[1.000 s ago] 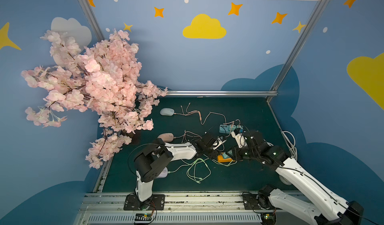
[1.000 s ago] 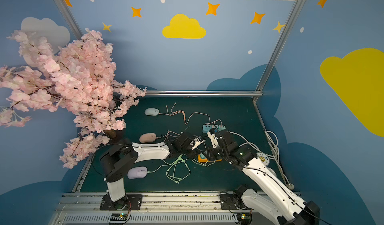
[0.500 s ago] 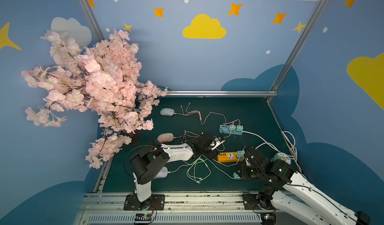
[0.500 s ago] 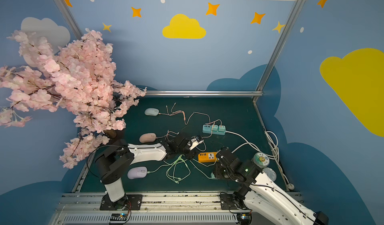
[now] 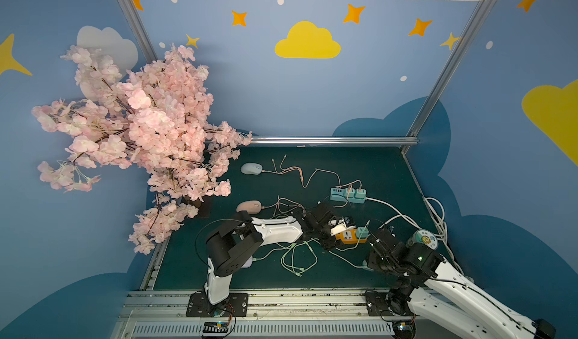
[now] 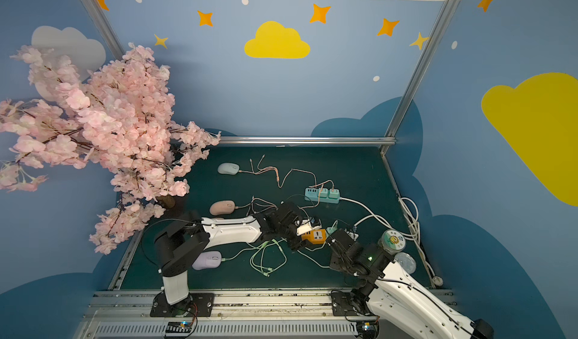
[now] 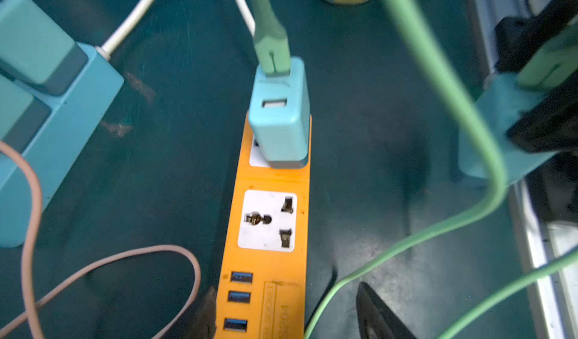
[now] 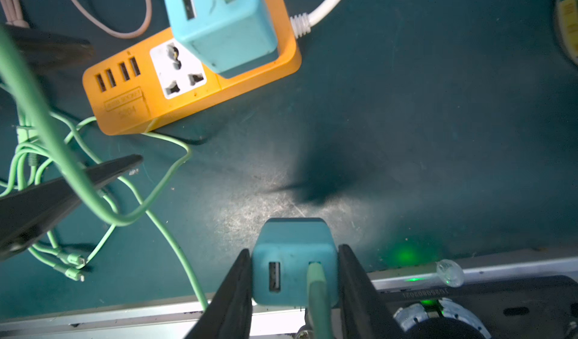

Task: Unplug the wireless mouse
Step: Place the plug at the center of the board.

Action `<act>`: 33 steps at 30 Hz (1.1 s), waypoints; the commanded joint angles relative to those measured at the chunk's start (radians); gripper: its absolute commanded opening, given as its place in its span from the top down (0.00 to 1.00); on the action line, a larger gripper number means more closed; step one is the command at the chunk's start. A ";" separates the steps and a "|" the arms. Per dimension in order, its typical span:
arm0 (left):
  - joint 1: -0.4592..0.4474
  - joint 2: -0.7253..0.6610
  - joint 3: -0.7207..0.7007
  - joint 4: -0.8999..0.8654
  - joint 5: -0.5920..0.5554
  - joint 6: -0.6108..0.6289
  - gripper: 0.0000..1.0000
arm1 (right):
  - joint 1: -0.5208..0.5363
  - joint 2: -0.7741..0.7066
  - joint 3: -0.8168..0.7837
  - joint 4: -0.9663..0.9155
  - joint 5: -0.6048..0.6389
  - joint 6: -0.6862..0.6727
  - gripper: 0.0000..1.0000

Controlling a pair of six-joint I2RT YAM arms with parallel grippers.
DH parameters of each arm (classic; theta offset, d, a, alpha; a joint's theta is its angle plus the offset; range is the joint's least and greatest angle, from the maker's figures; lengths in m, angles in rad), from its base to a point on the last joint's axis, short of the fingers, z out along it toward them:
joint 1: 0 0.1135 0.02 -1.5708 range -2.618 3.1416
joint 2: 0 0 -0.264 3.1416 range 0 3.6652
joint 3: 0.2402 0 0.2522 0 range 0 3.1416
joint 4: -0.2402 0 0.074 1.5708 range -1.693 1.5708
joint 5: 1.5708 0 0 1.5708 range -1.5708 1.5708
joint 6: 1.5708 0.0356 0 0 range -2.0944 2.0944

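My right gripper (image 8: 294, 254) pinches a teal charger (image 8: 291, 240) by its sides, green cable (image 8: 316, 287) plugged in, apart from the orange strip (image 8: 134, 102), near the front rail (image 8: 125, 312). My left gripper (image 7: 286, 290) is spread astride the strip's USB end (a second charger (image 7: 278, 118) sits plugged in). The purple mouse (image 6: 208, 260) lies by the left arm's base.

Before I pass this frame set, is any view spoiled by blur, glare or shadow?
Left wrist view: the near green cable is soft and out of focus, the orange power strip sharp. Right wrist view: a glare patch on the mat ahead of the blue adapter clamped in the right gripper, a dark shadow beside it. Both top views: evenly lit and sharp.
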 commanded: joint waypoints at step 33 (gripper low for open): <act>0.003 0.008 -0.008 0.033 -0.191 -0.110 0.15 | 0.001 -0.052 0.046 0.031 0.021 -0.112 0.37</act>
